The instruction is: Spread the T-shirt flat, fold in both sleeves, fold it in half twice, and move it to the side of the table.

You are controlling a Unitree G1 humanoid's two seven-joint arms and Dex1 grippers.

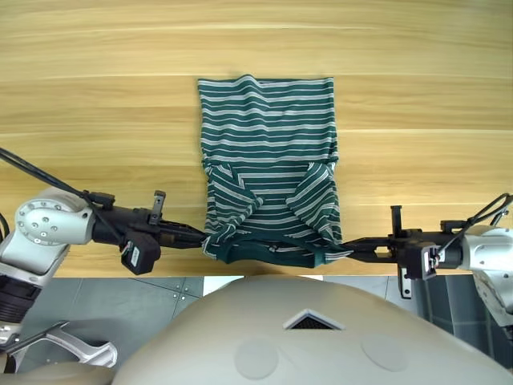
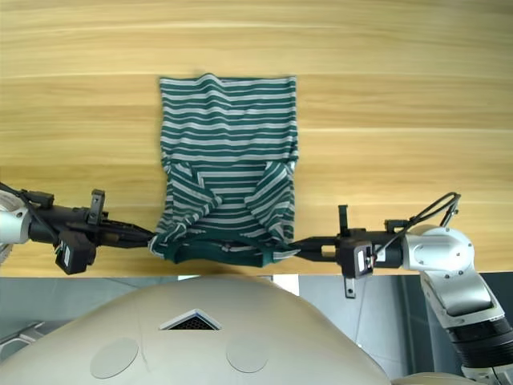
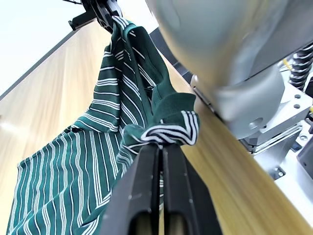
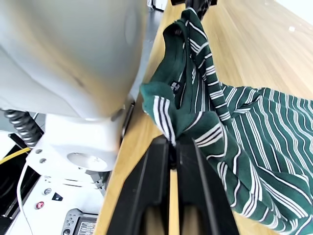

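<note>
A green T-shirt (image 1: 268, 152) with white stripes lies on the wooden table (image 1: 96, 96), both sleeves folded in over its chest and the collar end at the near edge. My left gripper (image 1: 207, 238) is shut on the shirt's near left shoulder corner (image 3: 168, 132). My right gripper (image 1: 341, 251) is shut on the near right shoulder corner (image 4: 171, 128). Both corners are lifted slightly off the table, and the collar band (image 1: 268, 255) hangs between them. The hem end (image 2: 227, 82) lies flat farther away.
The table's near edge (image 1: 96, 273) runs just under both arms, with grey floor (image 1: 172, 287) below it. Bare wood stretches to the left, right and far side of the shirt.
</note>
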